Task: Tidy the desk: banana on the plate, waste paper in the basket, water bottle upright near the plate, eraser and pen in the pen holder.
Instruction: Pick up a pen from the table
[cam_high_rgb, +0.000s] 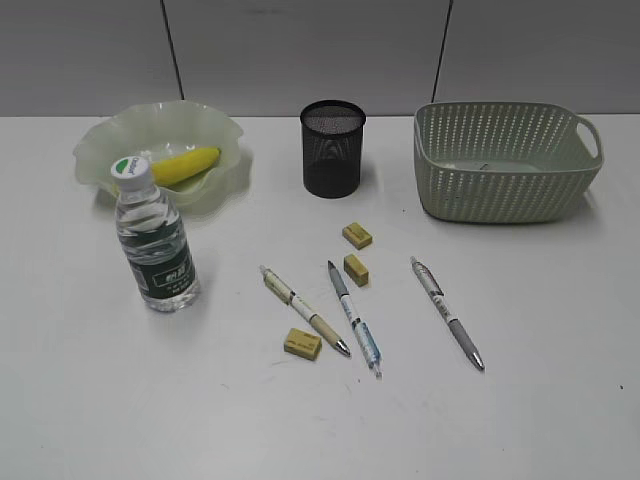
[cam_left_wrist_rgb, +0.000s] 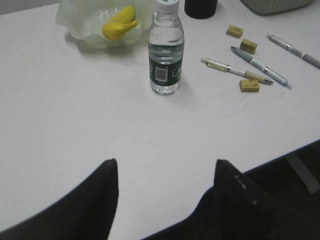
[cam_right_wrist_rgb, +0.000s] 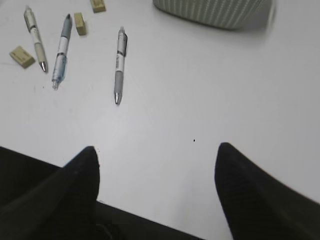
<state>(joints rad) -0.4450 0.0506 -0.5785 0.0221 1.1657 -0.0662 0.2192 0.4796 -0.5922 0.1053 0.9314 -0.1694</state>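
Far left corner of the tabletop (cam_high_rgb: 90, 400): the plate (cam_high_rgb: 225, 135) holds the banana (cam_high_rgb: 185, 164). Just in front of it the water bottle (cam_high_rgb: 155, 240) stands upright. At the middle of the far edge stands the pen holder (cam_high_rgb: 332, 148). Before it, toward the centre, lie three pens (cam_high_rgb: 352, 316) and three erasers (cam_high_rgb: 356, 270), all flat on the tabletop. Far right corner: the basket (cam_high_rgb: 505, 160); the waste paper cannot be made out. Near edge: left gripper (cam_left_wrist_rgb: 165, 172) and right gripper (cam_right_wrist_rgb: 156, 162), each with jaws spread and nothing between them.

Matt white desk (cam_high_rgb: 560, 400); black wire-mesh pen holder (cam_high_rgb: 332, 148); clear plastic water bottle (cam_high_rgb: 156, 240).
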